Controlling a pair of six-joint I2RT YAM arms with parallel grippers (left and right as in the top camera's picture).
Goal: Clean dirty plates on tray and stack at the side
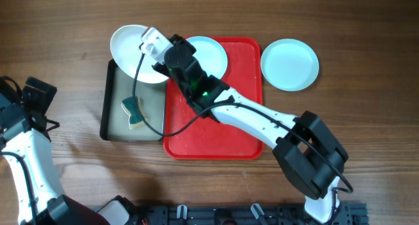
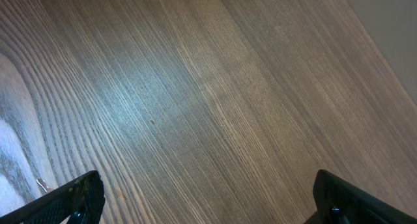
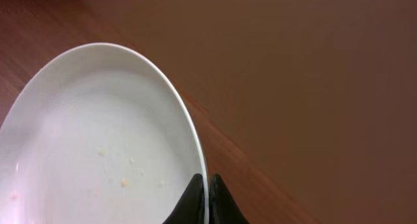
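My right gripper (image 1: pixel 157 58) is shut on the rim of the white plate (image 1: pixel 131 50) and holds it tilted over the far end of the black-rimmed basin (image 1: pixel 105 107). In the right wrist view the white plate (image 3: pixel 98 152) carries a few small crumbs and my fingertips (image 3: pixel 206 185) pinch its edge. A pale mint-blue plate (image 1: pixel 211 51) lies on the red tray (image 1: pixel 216 133), partly under my right arm. A second mint-blue plate (image 1: pixel 289 64) lies on the table right of the tray. My left gripper (image 2: pixel 208 198) is open over bare wood at the far left.
The black-rimmed basin left of the tray holds a sponge (image 1: pixel 133 112). A black cable (image 1: pixel 141 101) hangs from the right arm across the basin. A dark rail (image 1: pixel 249 215) runs along the table's front edge.
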